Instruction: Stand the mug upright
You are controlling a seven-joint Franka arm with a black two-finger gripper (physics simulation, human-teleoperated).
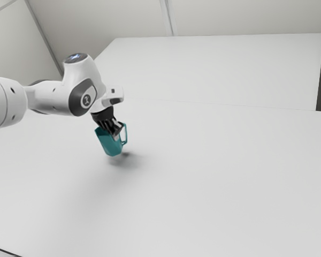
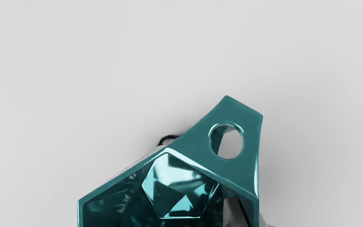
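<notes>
Currently, gripper [image 1: 116, 134] clamps tilted mug [image 1: 108, 143] by its wall; level base slowly, seat flat on worktop [image 1: 203, 182] before releasing.

In the exterior view, could pass over the worktop [image 1: 219, 176] from 3 to 8 o'clock of the mug [image 1: 108, 145]. Blocked by the handle [image 1: 126, 134] near 2 o'clock, the arm [image 1: 49, 99] from 10 to 12, and the fingers [image 1: 116, 136], 1 inside the mug.
</notes>
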